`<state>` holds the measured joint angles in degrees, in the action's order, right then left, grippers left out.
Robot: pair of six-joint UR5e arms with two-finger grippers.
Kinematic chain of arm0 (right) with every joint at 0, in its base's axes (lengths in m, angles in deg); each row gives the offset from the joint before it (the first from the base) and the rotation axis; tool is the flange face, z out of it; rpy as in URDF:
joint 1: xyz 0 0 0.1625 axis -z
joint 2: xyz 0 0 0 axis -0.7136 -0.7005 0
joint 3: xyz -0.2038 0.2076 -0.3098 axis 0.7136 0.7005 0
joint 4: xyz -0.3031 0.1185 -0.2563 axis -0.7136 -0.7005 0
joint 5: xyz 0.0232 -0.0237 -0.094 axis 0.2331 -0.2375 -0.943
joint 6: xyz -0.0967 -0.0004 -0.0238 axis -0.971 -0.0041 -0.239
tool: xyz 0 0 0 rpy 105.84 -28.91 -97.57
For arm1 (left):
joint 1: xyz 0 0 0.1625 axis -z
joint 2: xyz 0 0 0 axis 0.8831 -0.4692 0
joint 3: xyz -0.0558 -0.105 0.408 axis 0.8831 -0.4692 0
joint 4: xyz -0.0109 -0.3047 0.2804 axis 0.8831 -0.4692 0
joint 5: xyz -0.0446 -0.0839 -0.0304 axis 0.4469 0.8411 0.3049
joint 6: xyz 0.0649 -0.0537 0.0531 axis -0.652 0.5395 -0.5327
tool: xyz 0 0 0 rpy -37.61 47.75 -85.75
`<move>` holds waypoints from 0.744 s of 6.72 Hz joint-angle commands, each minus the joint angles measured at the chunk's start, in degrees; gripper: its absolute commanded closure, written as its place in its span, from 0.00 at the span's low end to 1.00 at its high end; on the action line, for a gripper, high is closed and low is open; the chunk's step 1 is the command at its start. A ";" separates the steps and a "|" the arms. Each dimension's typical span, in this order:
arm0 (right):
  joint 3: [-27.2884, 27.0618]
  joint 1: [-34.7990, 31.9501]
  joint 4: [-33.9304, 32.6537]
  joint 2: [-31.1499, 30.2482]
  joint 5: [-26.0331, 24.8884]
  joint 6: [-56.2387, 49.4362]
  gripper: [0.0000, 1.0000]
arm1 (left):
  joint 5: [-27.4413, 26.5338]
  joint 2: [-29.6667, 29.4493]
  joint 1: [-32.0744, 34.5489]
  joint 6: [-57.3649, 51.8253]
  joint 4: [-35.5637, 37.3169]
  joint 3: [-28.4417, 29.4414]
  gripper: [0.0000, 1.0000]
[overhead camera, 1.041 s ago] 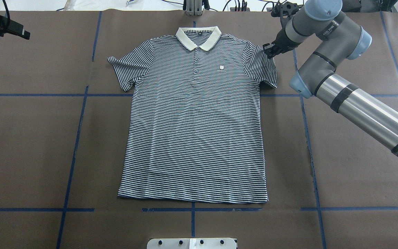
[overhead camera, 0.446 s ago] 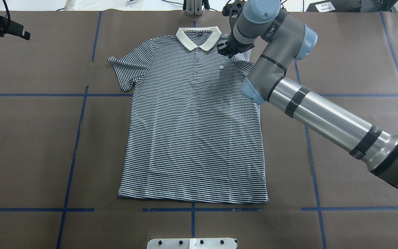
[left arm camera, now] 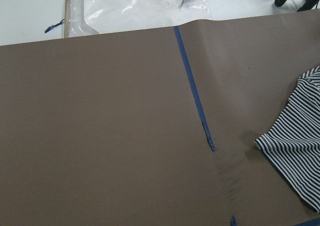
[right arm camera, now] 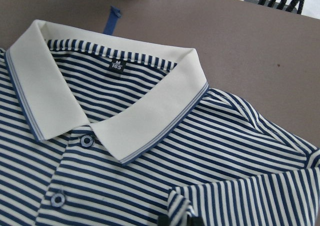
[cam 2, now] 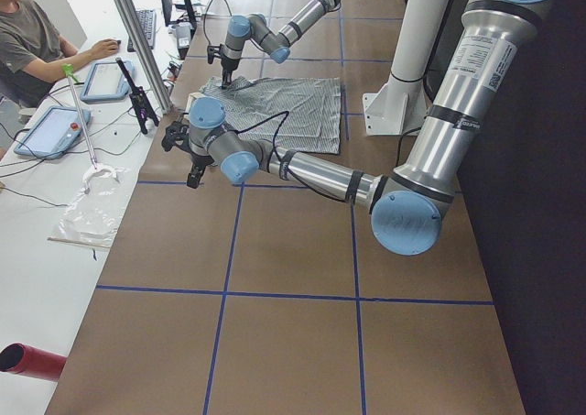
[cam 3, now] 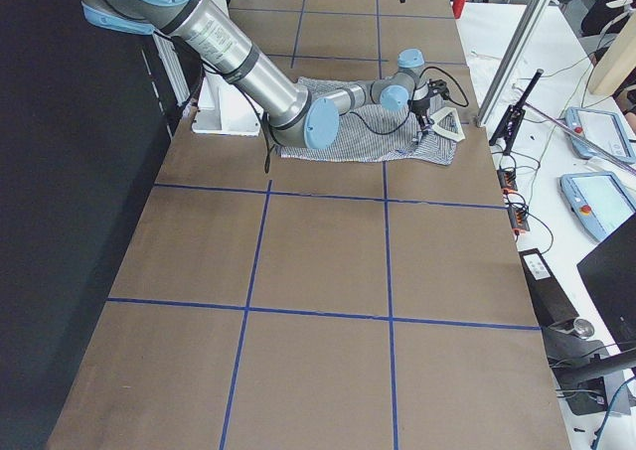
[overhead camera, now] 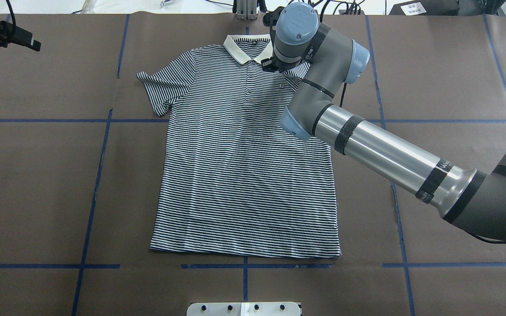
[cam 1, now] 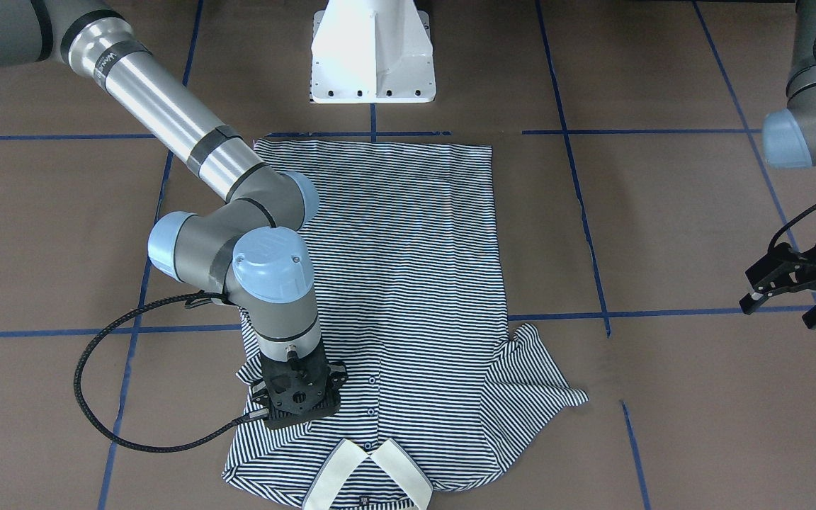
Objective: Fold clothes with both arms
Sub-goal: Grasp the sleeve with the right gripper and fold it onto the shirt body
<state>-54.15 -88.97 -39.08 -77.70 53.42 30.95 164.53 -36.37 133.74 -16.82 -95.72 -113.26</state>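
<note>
The polo shirt point(overhead camera: 244, 175) lies face up in the middle of the surface point(overhead camera: 37, 175), collar point(right arm camera: 150, 116) toward the top of the overhead frame. The right gripper point(cam 1: 298, 400) stands on the chest just beside that collar. At the bottom edge of its wrist view the fingers appear to be clamped on a fold of the striped sleeve point(right arm camera: 240, 201), though only their tips show. The left gripper point(cam 1: 780, 312) hangs well apart at the far right of the front-facing frame, fingers spread and holding nothing.

The main risk is a crooked fold. Nothing pins the body, so a pull on the thin knit could drag the shoulder and collar along and skew the crease. The pinch looks shallow, so the cloth could also slip free and spring back. If the fingers let go while low, the sleeve may bunch under them. The right arm's elbow hangs over the torso and could ruffle it.

The surface is brown paper marked with blue tape point(overhead camera: 99, 175); a white pedestal point(cam 1: 372, 57) stands at the hem end. Beside it runs a second, white surface with tablets, a clear bag point(cam 2: 92, 213) and a seated person point(cam 2: 37, 39).
</note>
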 commanded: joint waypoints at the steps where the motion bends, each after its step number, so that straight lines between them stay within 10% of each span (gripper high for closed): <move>1: 0.25 -0.50 0.15 0.66 1.55 0.27 0.00 | 0.00 -0.17 -0.44 0.01 0.07 0.07 0.00; 5: -8.70 -8.75 0.06 -10.29 22.00 2.81 0.00 | 0.00 -1.14 -0.53 2.29 0.07 -0.28 0.00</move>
<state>-60.51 -95.47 -39.06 -84.02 70.27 32.38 164.53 -37.21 133.24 -15.36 -95.65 -113.36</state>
